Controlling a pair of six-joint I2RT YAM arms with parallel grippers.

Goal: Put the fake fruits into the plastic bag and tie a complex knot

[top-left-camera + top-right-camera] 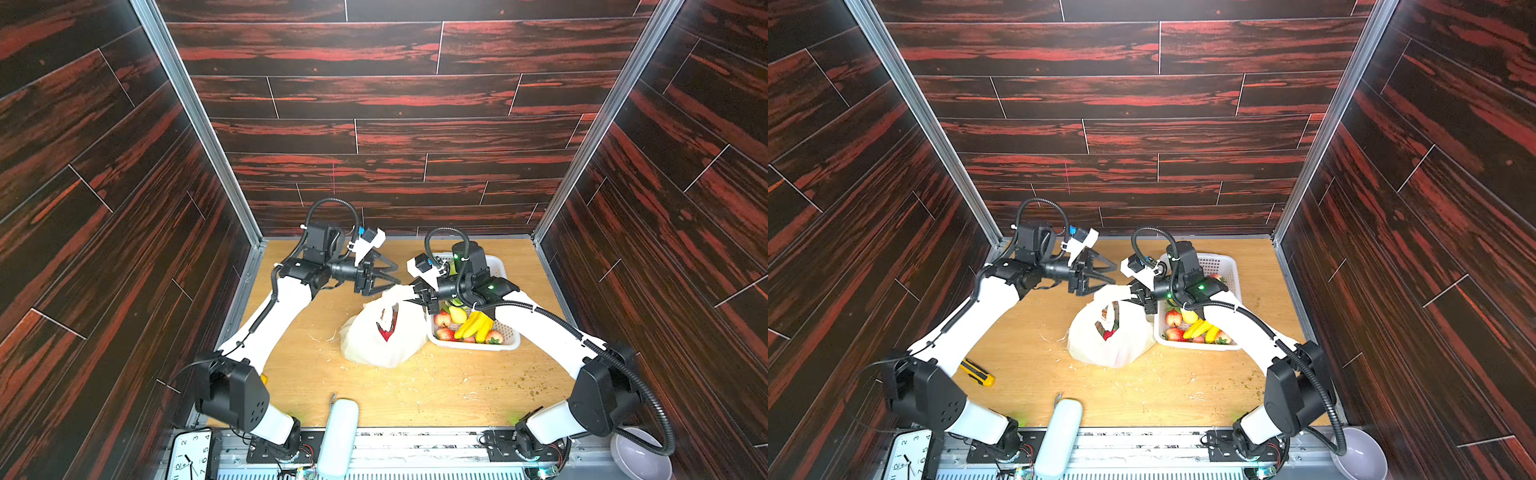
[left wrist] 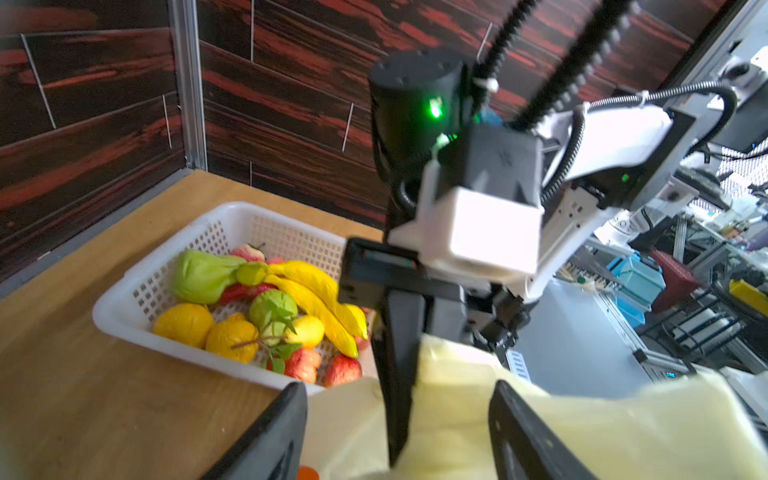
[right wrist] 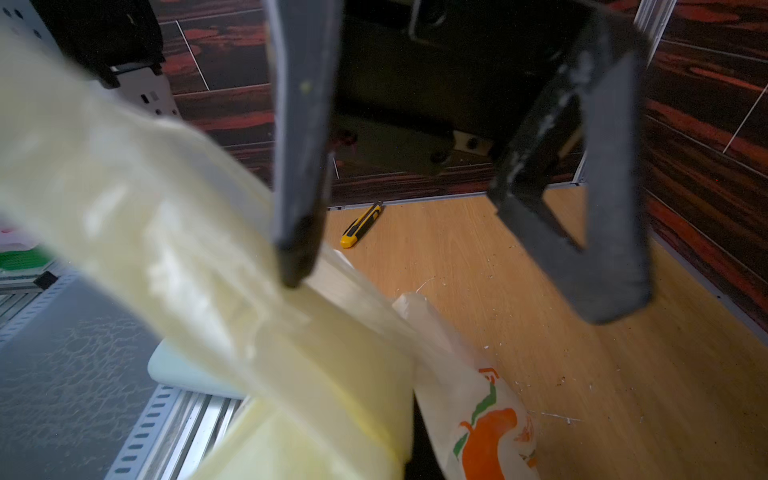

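The right gripper (image 1: pixel 417 293) pinches the thin cream plastic bag (image 1: pixel 370 345), the left gripper (image 1: pixel 398 275) gapes empty, red toy fruit (image 1: pixel 386 332) inside mostly hidden.

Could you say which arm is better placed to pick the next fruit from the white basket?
Probably left: the left tool is open and empty, while the right tool is shut on the translucent cream plastic bag, holding it up.

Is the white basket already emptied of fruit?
No: in the left wrist view the basket holds a banana bunch, lemons and apples.
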